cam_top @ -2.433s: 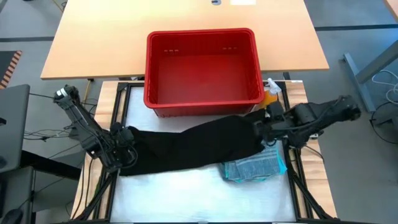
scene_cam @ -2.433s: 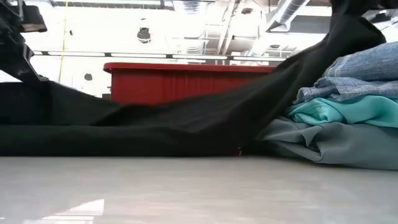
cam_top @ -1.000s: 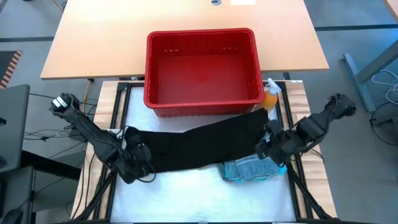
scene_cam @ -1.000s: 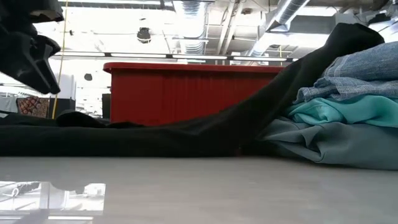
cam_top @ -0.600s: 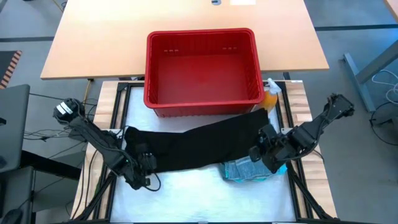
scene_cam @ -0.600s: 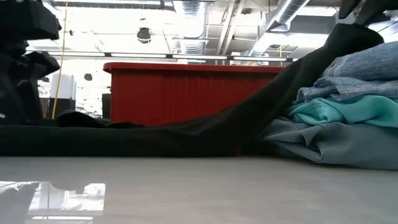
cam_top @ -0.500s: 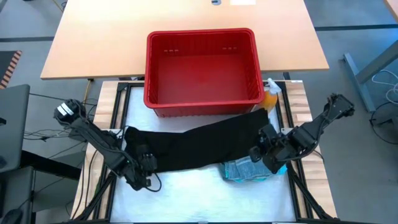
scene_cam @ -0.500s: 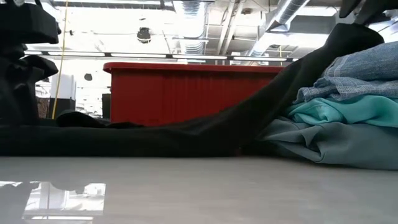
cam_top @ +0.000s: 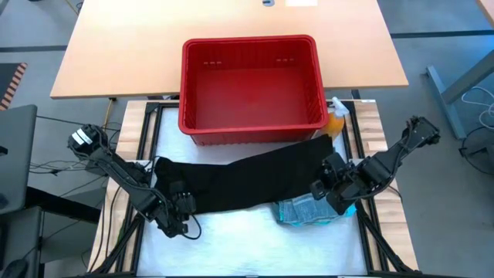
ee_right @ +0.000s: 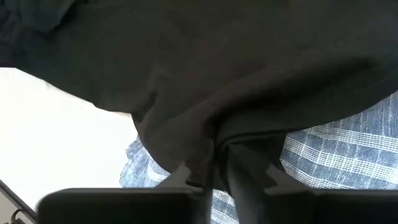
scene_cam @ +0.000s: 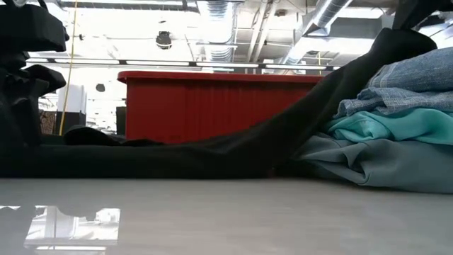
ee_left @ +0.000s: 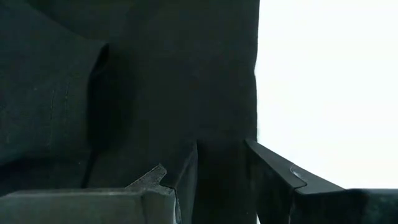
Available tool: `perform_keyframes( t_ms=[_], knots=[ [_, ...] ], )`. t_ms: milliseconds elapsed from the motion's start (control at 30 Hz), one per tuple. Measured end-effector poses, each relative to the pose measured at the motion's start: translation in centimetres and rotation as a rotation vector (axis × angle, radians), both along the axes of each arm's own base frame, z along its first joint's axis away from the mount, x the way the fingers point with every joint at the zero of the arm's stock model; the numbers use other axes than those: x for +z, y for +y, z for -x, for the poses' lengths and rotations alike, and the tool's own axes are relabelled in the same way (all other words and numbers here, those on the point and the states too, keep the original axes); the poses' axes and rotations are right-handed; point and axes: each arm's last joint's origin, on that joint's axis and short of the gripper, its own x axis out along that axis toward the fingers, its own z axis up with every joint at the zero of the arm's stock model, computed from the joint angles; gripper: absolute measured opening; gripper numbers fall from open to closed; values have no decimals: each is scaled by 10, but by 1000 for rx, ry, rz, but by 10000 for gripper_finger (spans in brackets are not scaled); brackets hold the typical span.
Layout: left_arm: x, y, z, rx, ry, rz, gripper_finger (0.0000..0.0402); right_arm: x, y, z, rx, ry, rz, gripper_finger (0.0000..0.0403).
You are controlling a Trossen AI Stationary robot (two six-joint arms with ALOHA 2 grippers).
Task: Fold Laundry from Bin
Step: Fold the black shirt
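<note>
White surface [cam_top: 231, 239]: black cloth garment [cam_top: 239, 181] now raised at its right end; left claw [cam_top: 179, 210] and right claw [cam_top: 323, 185] each pinch an end, ready to fold.

Worktop [cam_top: 231, 239] near edge open, free pass L to R. Black garment [cam_top: 239, 181] spans the middle. Bin [cam_top: 251, 85] blocks far side; folded stack [cam_top: 312, 210] and spray bottle [cam_top: 337, 116] crowd R side.

Matt black cloth [cam_top: 247, 181], glossy plastic bin [cam_top: 252, 127].
</note>
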Motion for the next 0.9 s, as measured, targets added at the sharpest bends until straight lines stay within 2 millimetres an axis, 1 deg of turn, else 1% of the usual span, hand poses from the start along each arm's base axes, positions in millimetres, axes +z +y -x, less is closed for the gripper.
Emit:
perform_keyframes(
  t_ms=[100, 167, 300, 400, 567, 633, 700, 800, 900],
  knots=[
    [0, 0, 0, -2, 1, -1, 119, 0, 0, 0, 29, 13, 18, 28],
    [0, 0, 0, -2, 1, -1, 119, 1, -1, 2, 47, 16, 25, 14],
    [0, 0, 1, -11, 13, -9, 119, 3, -7, 5, 42, 26, 32, 20],
    [-1, 1, 2, -11, 24, -14, 119, 6, -10, 10, 68, 39, 33, 14],
    [-1, 1, 2, -9, 42, 7, 119, 15, -20, 24, 120, 55, 42, 13],
    [-1, 1, 2, -1, 41, 12, 119, 23, -26, 30, 164, 75, 49, 13],
    [-1, 1, 2, 0, 42, 11, 119, 30, -31, 34, 243, 120, 59, 13],
    [-1, 1, 3, 0, 48, 7, 119, 38, -37, 33, 386, 165, 104, 13],
    [-2, 2, 4, 0, 59, 12, 119, 44, -42, 28, 488, 200, 160, 13]
  ],
)
